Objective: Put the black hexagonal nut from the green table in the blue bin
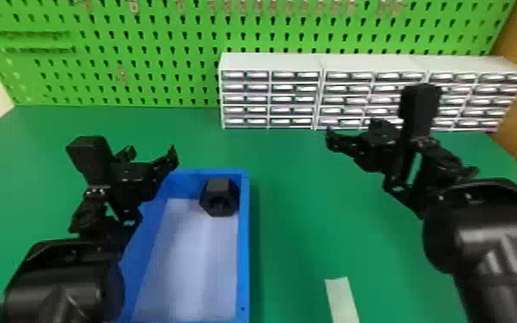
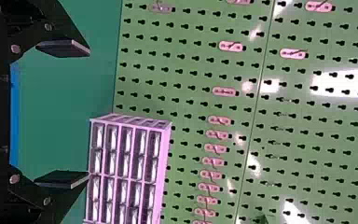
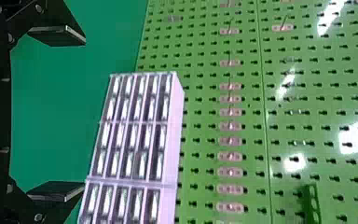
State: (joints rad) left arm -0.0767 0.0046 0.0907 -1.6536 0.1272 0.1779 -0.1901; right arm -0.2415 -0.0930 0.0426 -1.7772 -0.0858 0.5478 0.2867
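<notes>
The black hexagonal nut (image 1: 219, 198) lies inside the blue bin (image 1: 245, 257), in its far right corner, against the walls. My left gripper (image 1: 152, 156) hangs over the bin's far left edge, away from the nut; in the left wrist view the left gripper (image 2: 63, 114) has its fingers wide apart with nothing between them. Off to the right of the bin, above the green table (image 1: 296, 206), is my right gripper (image 1: 350, 133). In the right wrist view the right gripper (image 3: 56, 114) stands open and holds nothing.
White drawer cabinets (image 1: 270, 92) line the back of the table at centre and right, in front of a green pegboard (image 1: 163, 47). A pale strip (image 1: 342, 300) lies near the front, right of the bin.
</notes>
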